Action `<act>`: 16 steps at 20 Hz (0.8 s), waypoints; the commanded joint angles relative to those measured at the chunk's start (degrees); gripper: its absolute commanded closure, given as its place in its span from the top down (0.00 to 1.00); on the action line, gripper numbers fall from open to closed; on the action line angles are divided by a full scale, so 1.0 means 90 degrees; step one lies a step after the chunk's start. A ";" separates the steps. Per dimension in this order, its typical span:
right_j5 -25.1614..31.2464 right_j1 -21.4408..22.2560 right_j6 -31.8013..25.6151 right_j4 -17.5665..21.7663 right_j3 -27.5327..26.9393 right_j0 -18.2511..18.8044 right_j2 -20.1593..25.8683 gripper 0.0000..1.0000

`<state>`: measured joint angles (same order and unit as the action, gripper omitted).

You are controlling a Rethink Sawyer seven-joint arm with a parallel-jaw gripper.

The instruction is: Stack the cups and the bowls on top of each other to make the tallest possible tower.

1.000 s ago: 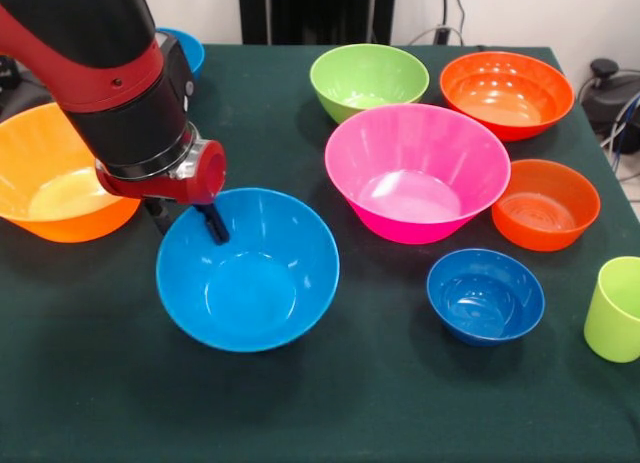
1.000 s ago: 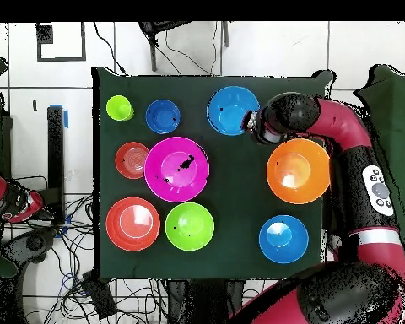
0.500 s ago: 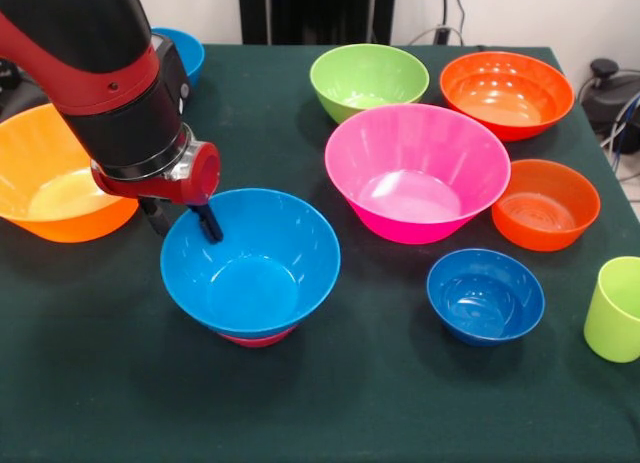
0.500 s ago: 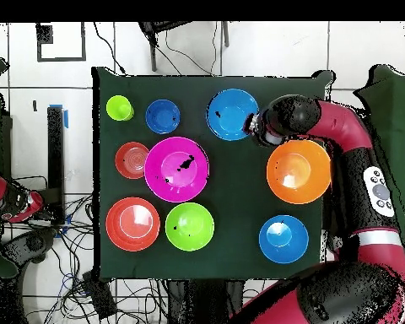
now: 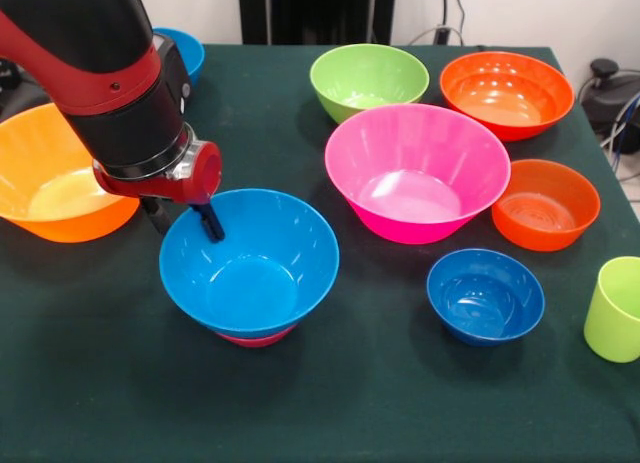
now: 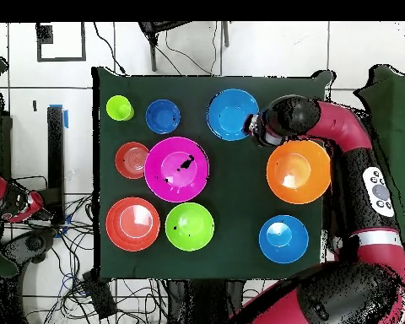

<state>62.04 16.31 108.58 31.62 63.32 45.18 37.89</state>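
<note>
Astride the rim of the medium blue bowl [image 5: 250,268], the hand [image 5: 183,221] has one dark finger [image 5: 210,223] inside the bowl wall and the other just outside it, open around the rim at the side toward the large orange bowl [image 5: 55,173]. A crimson edge [image 5: 255,338] shows under the blue bowl's base; whether that is a small bowl beneath it and whether the two touch cannot be told. The red and black arm [image 5: 110,73] comes down over the hand and covers part of the orange bowl, which lies just beside the hand on its outer side.

On the opposite side of the medium blue bowl from the hand, near but apart, stands the large pink bowl [image 5: 417,171]. Past the pink bowl are a green bowl [image 5: 368,78] and a large red-orange bowl [image 5: 506,91], with a medium red-orange bowl [image 5: 545,205] beside the pink one. A small blue bowl [image 5: 486,295] sits on the counter [image 5: 100,403] between the medium blue bowl and the lime cup [image 5: 615,310], which stands upright, farthest from the hand. Another blue bowl [image 5: 186,45] peeks out behind the arm.

From overhead, the hand [image 6: 255,128] sits between the medium blue bowl [image 6: 231,113] and the orange bowl [image 6: 297,170].
</note>
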 commanded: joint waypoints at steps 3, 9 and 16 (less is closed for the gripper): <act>0.0198 -0.0015 -0.1416 0.0179 0.0278 -0.0067 -0.0184 1.00; 0.0262 -0.0068 -0.1434 0.0125 0.0166 -0.0089 -0.0145 1.00; 0.0329 -0.0086 -0.1438 0.0118 0.0073 -0.0127 -0.0141 1.00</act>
<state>62.04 16.31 108.58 31.34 63.46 45.37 37.89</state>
